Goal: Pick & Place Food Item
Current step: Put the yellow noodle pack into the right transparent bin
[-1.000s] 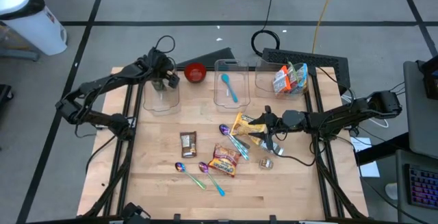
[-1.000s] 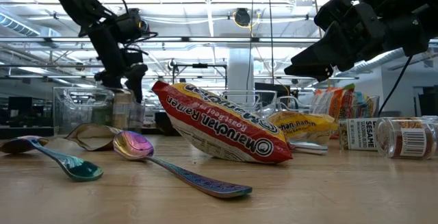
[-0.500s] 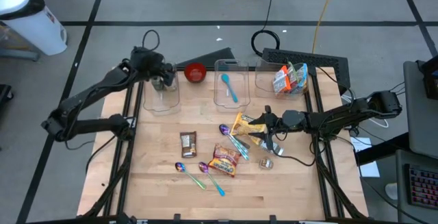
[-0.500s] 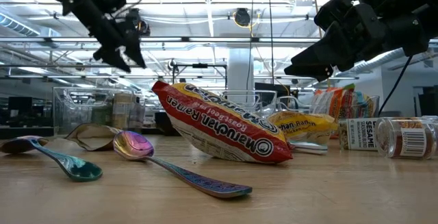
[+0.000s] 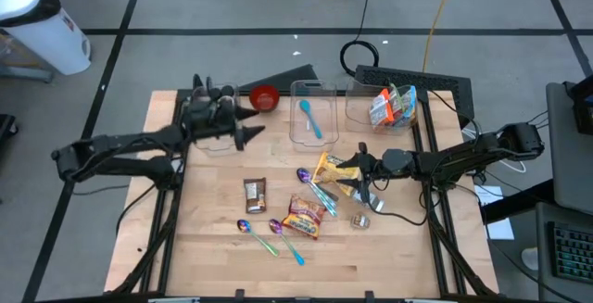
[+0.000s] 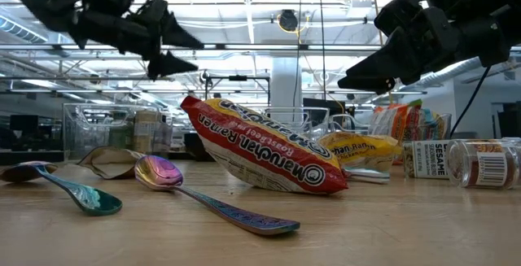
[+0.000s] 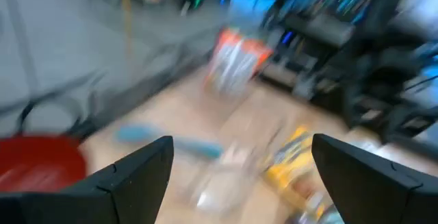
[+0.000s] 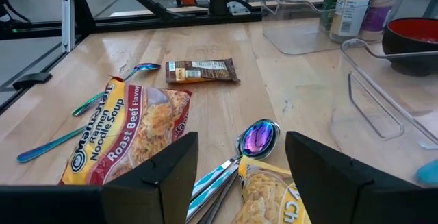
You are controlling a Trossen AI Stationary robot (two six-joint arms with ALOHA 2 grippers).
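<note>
A Maruchan ramen packet (image 5: 306, 215) (image 6: 260, 154) lies flat on the table, with a yellow noodle packet (image 5: 332, 169) and a brown bar (image 5: 255, 193) near it. My left gripper (image 5: 252, 129) (image 7: 243, 142) is open and empty, held level above the table beside the left clear bin (image 5: 218, 132), pointing toward the table's right. My right gripper (image 5: 356, 179) (image 8: 241, 138) is open and empty, hovering by the yellow packet's right side. It also shows in the low view (image 6: 358, 75).
Iridescent spoons (image 5: 269, 233) (image 8: 256, 138) lie among the packets. A sesame jar (image 5: 359, 220) lies near the right arm. A red bowl (image 5: 265, 98), a middle bin holding a blue spoon (image 5: 309, 118) and a right bin of snack packs (image 5: 391, 106) stand along the far side.
My left gripper has risen out of the left clear bin, swung toward the table's right and near side, and tipped from pointing down to about level.
</note>
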